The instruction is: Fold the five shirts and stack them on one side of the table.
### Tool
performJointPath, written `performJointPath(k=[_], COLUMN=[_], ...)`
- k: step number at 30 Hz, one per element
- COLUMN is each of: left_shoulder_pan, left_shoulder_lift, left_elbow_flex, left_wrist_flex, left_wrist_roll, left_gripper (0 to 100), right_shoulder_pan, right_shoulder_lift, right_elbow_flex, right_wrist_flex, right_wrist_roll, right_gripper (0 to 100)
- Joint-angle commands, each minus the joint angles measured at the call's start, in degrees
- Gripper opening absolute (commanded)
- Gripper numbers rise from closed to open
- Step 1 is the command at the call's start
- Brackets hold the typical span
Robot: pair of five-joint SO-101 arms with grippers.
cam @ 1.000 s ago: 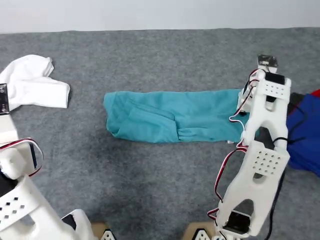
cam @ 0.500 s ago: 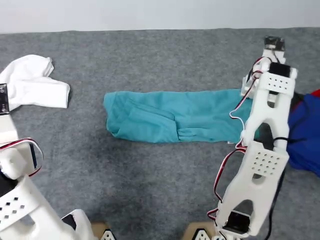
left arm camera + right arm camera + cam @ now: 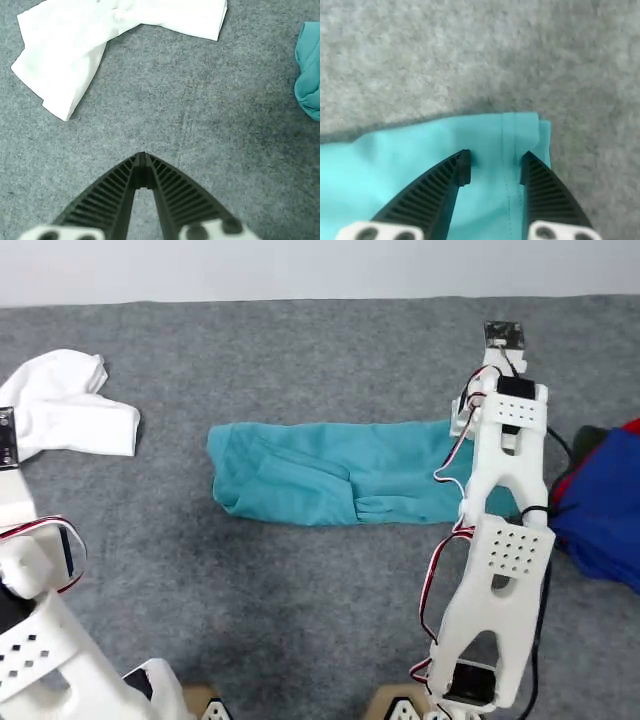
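Right wrist view shows the right gripper (image 3: 495,167) partly open over the hem corner of the teal shirt (image 3: 405,150) lying mid-table — a shallow pinch may catch one layer only, undoing the fold.

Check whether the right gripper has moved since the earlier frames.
Yes. The right gripper has swung left in the high view, away from the blue shirt, over the end of the teal shirt.
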Motion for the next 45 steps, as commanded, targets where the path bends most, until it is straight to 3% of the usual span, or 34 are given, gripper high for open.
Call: performJointPath(k=[1,7,14,20,39,45], left_shoulder_pan=[-0.18,-0.18,-0.18,-0.18,-0.09,-0.09], left_shoulder_lift=[-0.7,-0.7,-0.79,-0.79,-0.79,-0.79], left_elbow_flex=[-0.22,-0.22,-0.22,-0.22,-0.22,-0.22], left_wrist_flex=[-0.97,-0.97,-0.97,-0.97,-0.88,-0.88], left_wrist_roll=[0.18,0.18,0.26,0.35,0.44,0.44], left_gripper=[0,0,0,0,0,0], right_shoulder_pan=[-1.1,-3.3,-2.77,-1.01,0.57,1.54], right_shoulder_lift=[-0.57,-0.92,-4.7,-4.88,-4.18,-0.22], right_elbow_flex=[-2.73,-3.34,-11.6,-15.03,-16.35,-16.53], right_wrist_flex=[-4.79,-8.75,0.84,4.79,25.71,25.71], right_wrist_roll=[0.09,3.78,3.96,3.78,3.6,3.6], right_gripper=[12.5,11.5,12.0,22.7,22.5,8.0])
